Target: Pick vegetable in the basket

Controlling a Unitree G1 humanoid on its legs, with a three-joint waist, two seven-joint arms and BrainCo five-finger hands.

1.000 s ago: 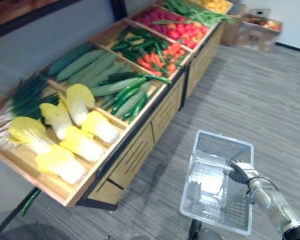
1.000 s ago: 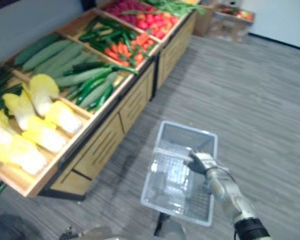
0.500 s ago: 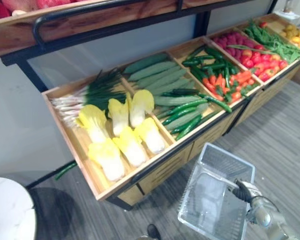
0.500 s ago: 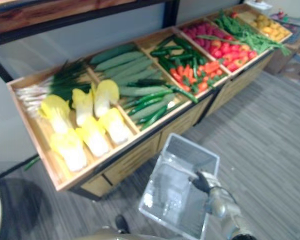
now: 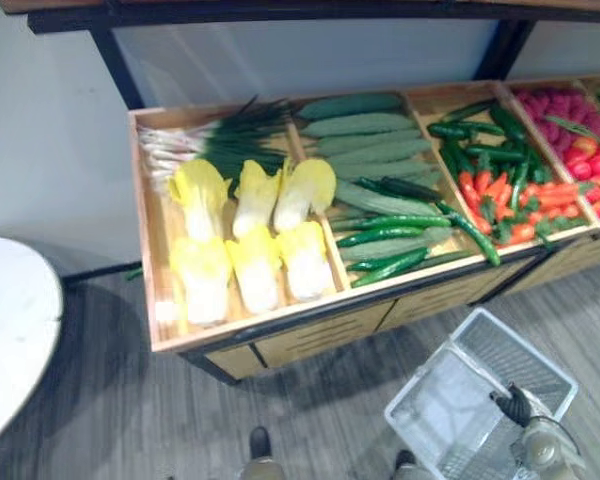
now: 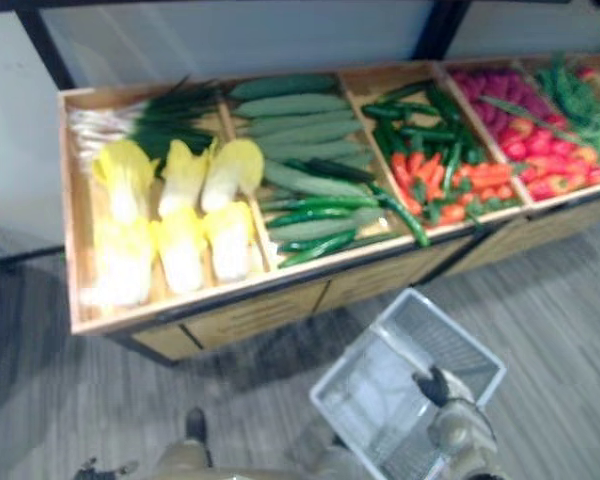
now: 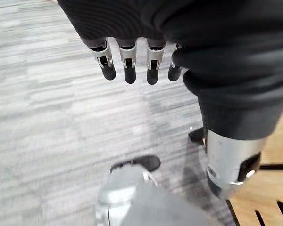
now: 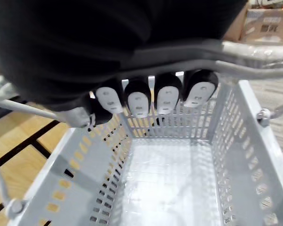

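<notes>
A grey mesh basket [image 5: 431,362] hangs in front of a wooden display stand [image 5: 280,325], below its cucumber and carrot compartments and apart from its front edge. The right hand [image 8: 168,96] carries the basket, its fingers curled round the metal handle [image 8: 254,54] above the basket's open top. The vegetables lie in the stand's compartments. From the robot's left, compartment 1 holds pale yellow cabbages [image 5: 252,245] with green onions [image 5: 215,145] behind them. Compartment 2 holds cucumbers [image 5: 365,150]. Compartment 3 holds dark green peppers [image 5: 480,140] and orange carrots [image 5: 500,190]. Compartment 4 holds red vegetables [image 5: 580,130]. The left hand [image 7: 127,56] hangs over the grey striped floor [image 7: 47,117], fingers straight and side by side, holding nothing. A white round table [image 5: 10,330] stands left of the stand.
</notes>
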